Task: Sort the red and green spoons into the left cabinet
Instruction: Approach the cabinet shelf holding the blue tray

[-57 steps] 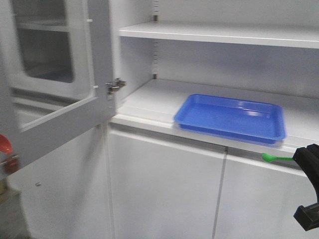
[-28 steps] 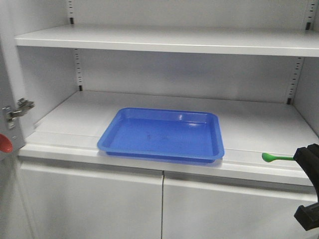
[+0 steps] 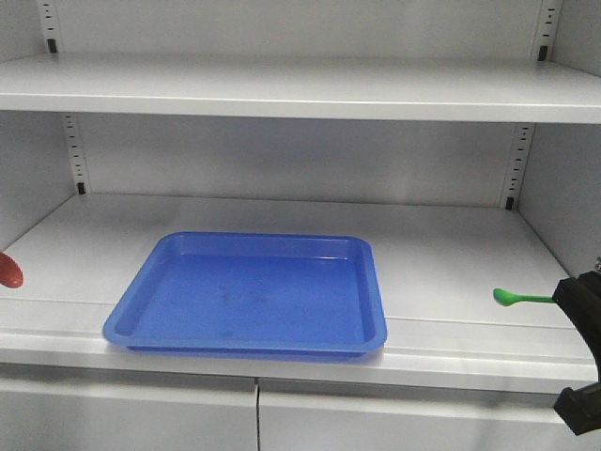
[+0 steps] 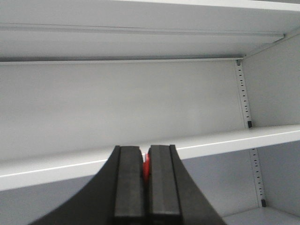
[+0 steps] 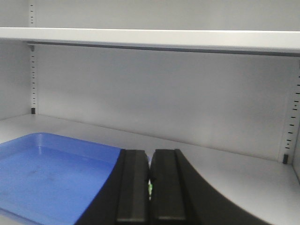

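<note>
Nearest item: the right tool point(image 5: 150, 168) is clenched, its two pads nearly closed, with a sliver of the green spoon point(image 3: 512, 298) pinched between them. In the front view the spoon's bowl projects leftward from this tool, over the front lip of the lower shelf point(image 3: 451, 244). The left tool point(image 4: 145, 161) is likewise clenched, with the red spoon point(image 3: 7, 271) showing as a red strip between its pads; that spoon's bowl sits at the far left margin of the front view, level with the same shelf. Neither spoon is deposited: both are held clear of the shelf. Ahead of and to the left of the right tool, between the two tools, lies a blue tray point(image 3: 244, 348) at the shelf front, nothing in it. Beyond are the cabinet point(image 3: 282, 160) back panel, the slotted uprights point(image 3: 512, 169) and the upper shelf point(image 3: 282, 89). Step in hand, by judgement: approach still under way, placement pending. The next move calls for advancing each tool over the shelf or tray, lowering, then releasing. Pose: the right tool points roughly level into the cabinet at shelf height. The left tool appears pitched upward, its camera seeing only the higher shelves. The arms themselves are out of view.
</note>
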You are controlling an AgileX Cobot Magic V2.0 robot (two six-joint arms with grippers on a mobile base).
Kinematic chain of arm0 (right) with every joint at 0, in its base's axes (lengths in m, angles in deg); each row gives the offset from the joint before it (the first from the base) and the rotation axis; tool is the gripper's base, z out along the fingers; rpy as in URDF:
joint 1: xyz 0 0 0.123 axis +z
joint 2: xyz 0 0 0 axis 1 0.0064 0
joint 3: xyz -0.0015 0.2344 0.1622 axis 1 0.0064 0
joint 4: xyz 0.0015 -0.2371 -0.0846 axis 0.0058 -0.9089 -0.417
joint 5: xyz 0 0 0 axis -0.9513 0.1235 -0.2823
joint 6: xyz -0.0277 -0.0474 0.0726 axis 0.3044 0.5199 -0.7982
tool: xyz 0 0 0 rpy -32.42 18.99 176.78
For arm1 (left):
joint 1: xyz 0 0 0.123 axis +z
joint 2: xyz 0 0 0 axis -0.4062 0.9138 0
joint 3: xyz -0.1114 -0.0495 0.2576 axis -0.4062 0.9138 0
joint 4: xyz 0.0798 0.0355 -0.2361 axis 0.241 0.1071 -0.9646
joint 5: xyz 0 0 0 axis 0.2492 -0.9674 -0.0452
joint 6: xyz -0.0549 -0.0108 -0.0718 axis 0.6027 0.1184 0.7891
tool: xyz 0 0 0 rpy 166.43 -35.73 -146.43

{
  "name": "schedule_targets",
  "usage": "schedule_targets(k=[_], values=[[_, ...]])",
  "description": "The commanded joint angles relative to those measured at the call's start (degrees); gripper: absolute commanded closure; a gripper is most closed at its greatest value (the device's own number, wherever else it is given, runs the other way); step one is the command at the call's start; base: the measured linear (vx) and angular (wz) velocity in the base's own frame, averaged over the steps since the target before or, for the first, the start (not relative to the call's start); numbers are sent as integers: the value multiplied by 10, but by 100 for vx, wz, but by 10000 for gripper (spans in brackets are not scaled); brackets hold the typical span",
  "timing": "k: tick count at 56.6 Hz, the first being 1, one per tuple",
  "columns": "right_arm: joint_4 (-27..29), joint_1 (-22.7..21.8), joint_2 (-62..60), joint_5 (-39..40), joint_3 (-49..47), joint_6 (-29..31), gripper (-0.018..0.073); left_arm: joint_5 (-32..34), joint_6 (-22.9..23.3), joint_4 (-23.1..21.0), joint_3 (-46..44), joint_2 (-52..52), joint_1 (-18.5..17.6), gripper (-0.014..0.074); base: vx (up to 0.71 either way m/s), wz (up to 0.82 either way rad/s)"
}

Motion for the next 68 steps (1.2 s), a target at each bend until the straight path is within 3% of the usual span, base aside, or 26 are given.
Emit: schedule_targets(k=[1,68], values=[[9,-3,-5,40,-19,2,568,32,3,-19,-14,-5,-2,603,14,-13],[9,-3,-5,40,-19,2,568,33,3,-19,-14,-5,-2,603,4,-5]])
